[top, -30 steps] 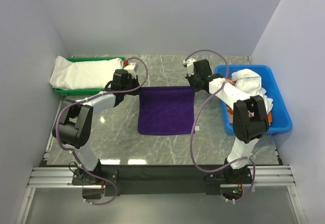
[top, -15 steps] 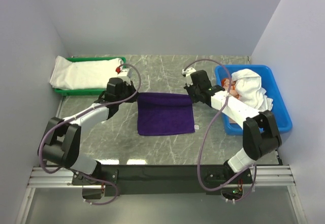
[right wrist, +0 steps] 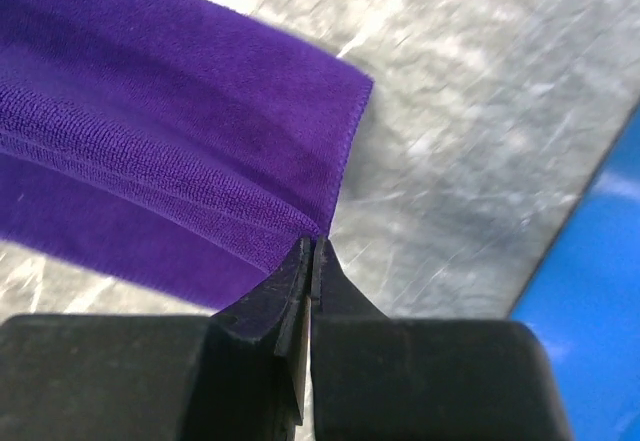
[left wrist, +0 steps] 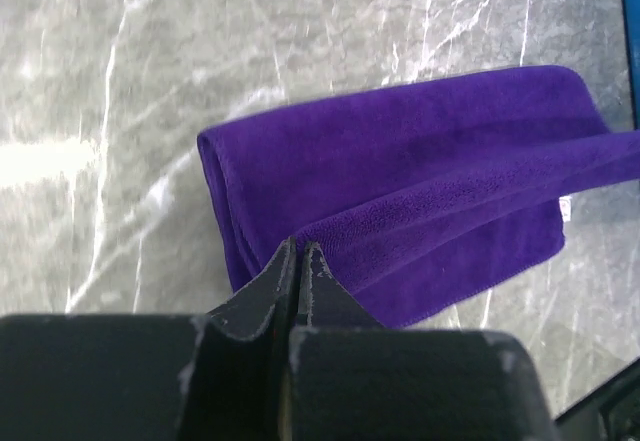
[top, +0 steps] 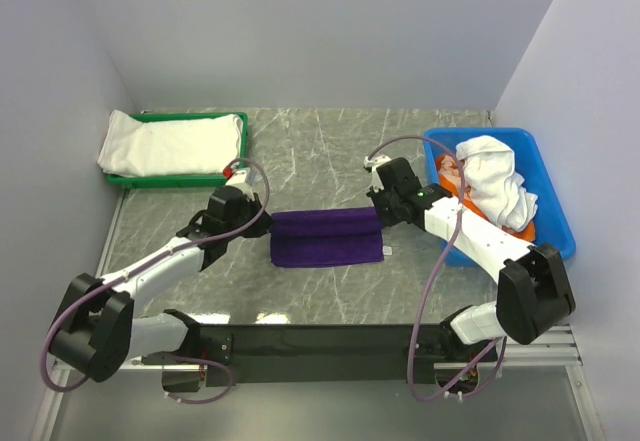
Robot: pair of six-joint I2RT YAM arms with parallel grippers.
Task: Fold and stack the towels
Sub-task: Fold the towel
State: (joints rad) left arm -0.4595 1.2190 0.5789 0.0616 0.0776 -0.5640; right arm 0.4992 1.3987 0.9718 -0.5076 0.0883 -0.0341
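A purple towel (top: 325, 237) lies at the table's middle, its far edge lifted and drawn over toward the near edge. My left gripper (top: 262, 219) is shut on the towel's left far corner (left wrist: 300, 246). My right gripper (top: 381, 218) is shut on the right far corner (right wrist: 318, 233). Both hold the edge low above the lower layer (left wrist: 470, 261). A folded white towel (top: 165, 145) lies in the green tray (top: 240, 146) at the back left. Crumpled white towels (top: 493, 176) fill the blue bin (top: 552, 226) at the right.
An orange cloth (top: 452, 176) shows in the blue bin under the white towels. Grey walls close in the left, back and right. The black mounting rail (top: 320, 341) runs along the near edge.
Both grippers have drawn the towel's far edge toward the near edge, so the flat towel is now folded to about half its depth.
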